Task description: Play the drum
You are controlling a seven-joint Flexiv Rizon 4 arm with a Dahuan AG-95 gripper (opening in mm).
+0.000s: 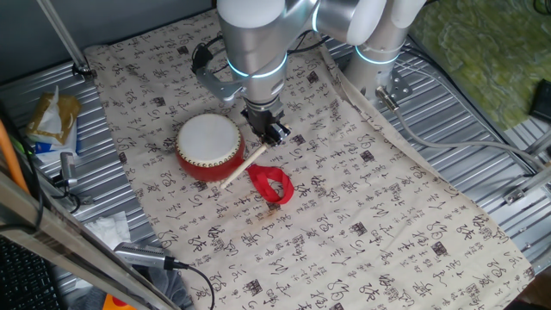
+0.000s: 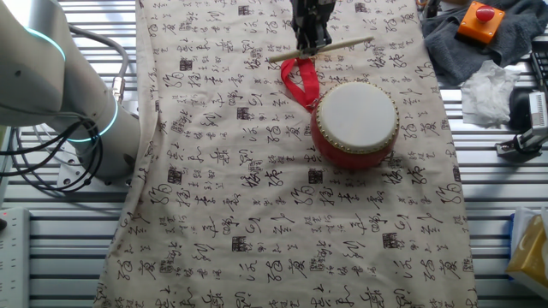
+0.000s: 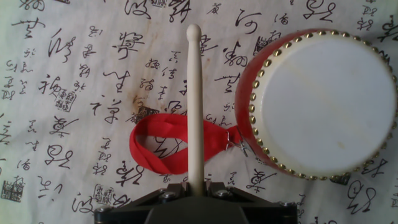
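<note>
Pincer [image 3: 196, 190] pinching the drumstick [image 3: 195, 106], which hangs over the red ribbon loop [image 3: 174, 146], right beside the drum [image 3: 320, 102].

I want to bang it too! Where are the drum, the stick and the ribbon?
drum [image 3: 323, 102], hand view, middle of white skin.
stick [image 3: 195, 106], hand view, mid-shaft.
ribbon [image 3: 152, 130], hand view, upper band of loop.

There is 1 red drum [image 1: 209, 146] with 1 white skin, 1 red ribbon loop [image 1: 271, 184] and 1 pale wooden drumstick [image 3: 195, 106]. 1 calligraphy-printed cloth [image 2: 282, 231] covers the table. 1 robot arm [image 1: 254, 43] carries 1 gripper [image 1: 274, 131]. 1 crumpled white tissue [image 2: 486, 92] lies at the edge.
</note>
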